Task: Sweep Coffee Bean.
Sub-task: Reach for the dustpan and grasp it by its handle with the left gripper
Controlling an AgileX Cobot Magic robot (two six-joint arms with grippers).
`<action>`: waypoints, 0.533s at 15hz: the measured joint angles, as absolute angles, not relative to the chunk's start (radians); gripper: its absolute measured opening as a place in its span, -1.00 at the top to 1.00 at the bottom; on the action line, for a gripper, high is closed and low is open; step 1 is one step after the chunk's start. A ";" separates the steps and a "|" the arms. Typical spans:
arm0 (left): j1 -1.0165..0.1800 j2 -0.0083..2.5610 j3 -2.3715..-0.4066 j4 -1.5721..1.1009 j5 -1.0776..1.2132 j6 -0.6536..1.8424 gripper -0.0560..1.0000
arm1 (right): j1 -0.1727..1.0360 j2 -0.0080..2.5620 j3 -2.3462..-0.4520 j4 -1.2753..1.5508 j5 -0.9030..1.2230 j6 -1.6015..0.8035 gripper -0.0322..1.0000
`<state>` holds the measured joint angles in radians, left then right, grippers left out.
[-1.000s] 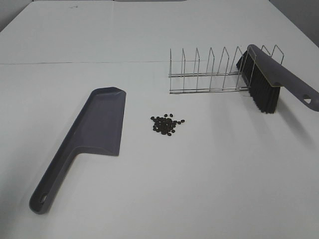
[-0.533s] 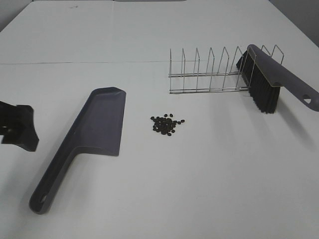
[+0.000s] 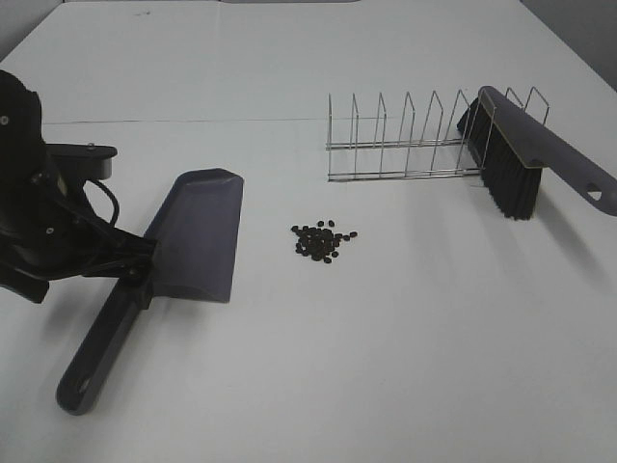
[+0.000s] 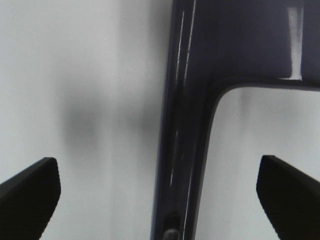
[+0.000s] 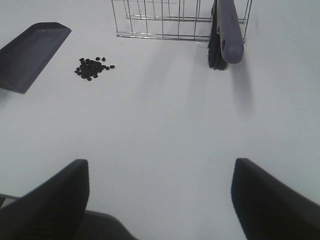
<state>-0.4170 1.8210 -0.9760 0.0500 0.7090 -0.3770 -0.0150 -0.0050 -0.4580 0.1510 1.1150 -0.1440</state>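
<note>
The coffee beans [image 3: 324, 241] lie in a small dark pile on the white table, right of the grey dustpan [image 3: 198, 236]. They also show in the right wrist view [image 5: 92, 68]. My left gripper [image 3: 140, 268] is open and straddles the dustpan's handle [image 4: 182, 150] just behind the pan, with its fingers [image 4: 27, 192] apart on either side. The brush [image 3: 511, 159], grey with black bristles, leans in the wire rack [image 3: 405, 145]. My right gripper [image 5: 161, 162] is open and empty above bare table, well short of the beans and the brush [image 5: 225, 30]. It is out of the exterior view.
The wire rack stands behind the beans and to their right, and it also shows in the right wrist view [image 5: 160, 20]. The dustpan's handle end [image 3: 82, 381] points at the table's front left. The left arm [image 3: 39, 212] reaches in from the left edge.
My left arm has come in from the left edge and moved right, its open gripper now over the dustpan's handle. The dustpan, beans and brush have not moved.
</note>
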 joint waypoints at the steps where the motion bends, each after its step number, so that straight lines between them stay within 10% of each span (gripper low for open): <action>1: -0.419 1.832 -0.983 0.048 0.708 -0.377 -0.99 | -0.015 -0.005 -0.458 0.151 1.115 -0.144 -0.41; 8: -0.420 1.973 -1.027 0.032 0.701 -0.377 -0.67 | -0.015 -0.005 -0.458 0.151 1.115 -0.144 -0.41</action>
<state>-0.4200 1.9730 -1.0270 0.0320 0.7010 -0.3770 -0.0150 -0.0050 -0.4580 0.1510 1.1150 -0.1440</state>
